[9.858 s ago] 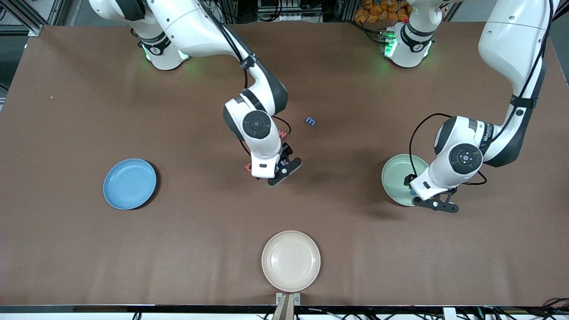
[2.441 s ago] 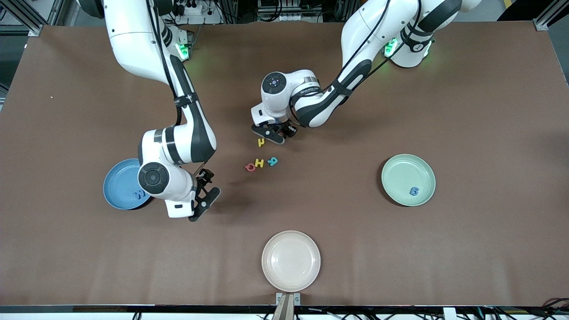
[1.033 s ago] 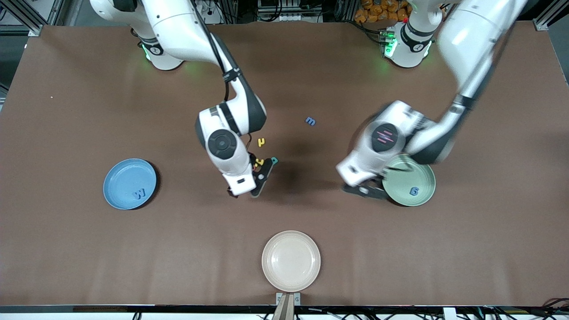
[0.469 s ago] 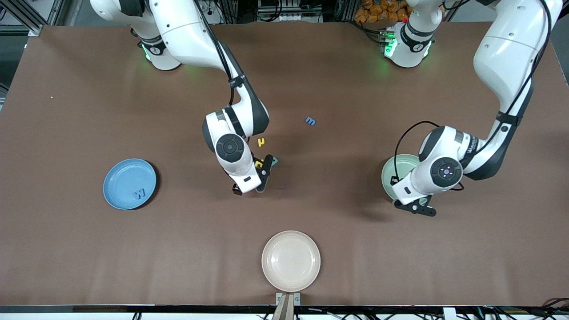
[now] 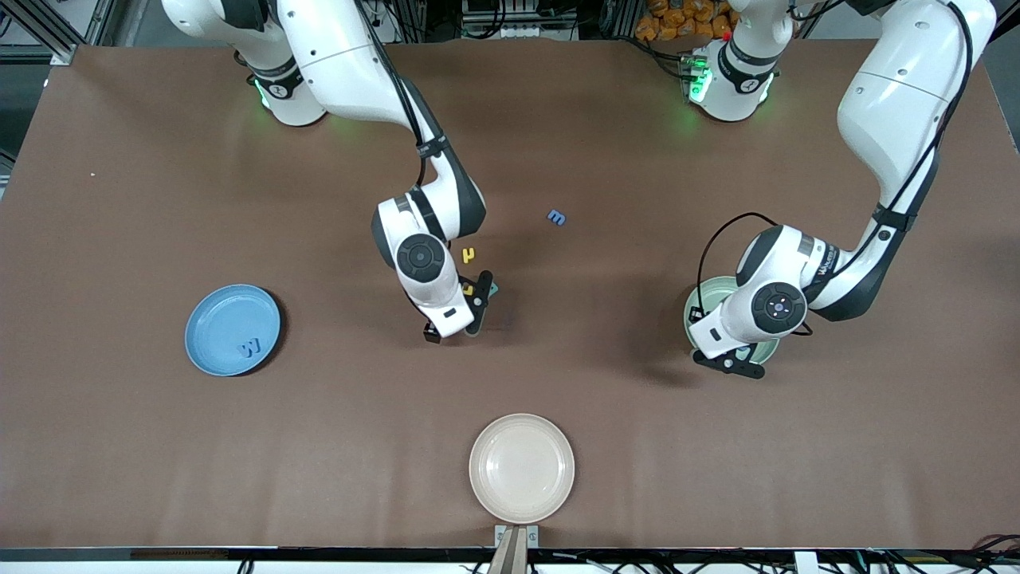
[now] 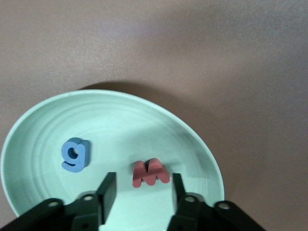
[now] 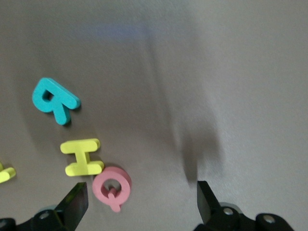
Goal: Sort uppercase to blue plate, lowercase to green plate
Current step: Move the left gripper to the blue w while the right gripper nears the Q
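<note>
the left end effector (image 6: 139, 195) hangs half open and empty over the green plate (image 6: 43, 125), where two lowercase letters lie inside the rim: a blue g (image 6: 75, 154) and a red w (image 6: 150, 173). the right end effector (image 7: 139, 204), wide open and empty, hovers over three uppercase letters on open tabletop (image 5: 159, 446): teal r (image 7: 54, 100), yellow h (image 7: 83, 157), red q (image 7: 112, 186). the blue plate (image 5: 215, 319) toward the right arm's end holds one blue letter (image 5: 251, 347).

Green plate (image 5: 697, 307) mostly hidden under left arm, red Q (image 7: 112, 187) hidden in front view
</note>
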`<state>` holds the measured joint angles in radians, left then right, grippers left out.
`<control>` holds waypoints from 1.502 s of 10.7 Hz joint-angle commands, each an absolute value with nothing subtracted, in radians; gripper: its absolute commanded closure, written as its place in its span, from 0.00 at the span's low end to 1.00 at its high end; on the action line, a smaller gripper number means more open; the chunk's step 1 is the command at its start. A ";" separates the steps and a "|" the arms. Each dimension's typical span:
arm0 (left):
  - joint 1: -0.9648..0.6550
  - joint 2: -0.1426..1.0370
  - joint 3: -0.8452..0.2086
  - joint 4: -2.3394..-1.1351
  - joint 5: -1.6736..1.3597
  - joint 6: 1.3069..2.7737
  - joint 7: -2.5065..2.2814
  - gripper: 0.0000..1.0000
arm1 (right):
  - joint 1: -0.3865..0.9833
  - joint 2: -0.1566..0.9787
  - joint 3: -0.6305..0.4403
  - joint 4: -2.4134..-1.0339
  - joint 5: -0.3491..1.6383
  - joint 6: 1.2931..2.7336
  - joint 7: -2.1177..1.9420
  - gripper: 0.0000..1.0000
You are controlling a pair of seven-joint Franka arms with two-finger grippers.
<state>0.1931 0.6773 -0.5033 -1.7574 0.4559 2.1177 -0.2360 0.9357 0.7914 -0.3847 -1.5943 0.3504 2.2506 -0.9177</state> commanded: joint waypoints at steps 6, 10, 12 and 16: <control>0.117 0.555 -0.648 -1.781 0.443 2.000 -0.244 0.09 | 0.986 0.746 -0.388 -1.706 0.367 2.347 -0.927 0.00; 0.109 0.564 -0.782 -1.905 0.445 2.122 -0.256 0.09 | 0.997 0.724 -0.394 -1.744 0.365 2.355 -0.928 0.00; 0.028 0.569 -0.781 -1.953 0.445 2.209 -0.313 0.15 | 1.002 0.716 -0.394 -1.796 0.364 2.445 -0.930 0.00; -0.052 0.581 -0.782 -2.008 0.457 2.244 -0.495 0.23 | 1.009 0.715 -0.396 -1.793 0.365 2.445 -0.916 0.00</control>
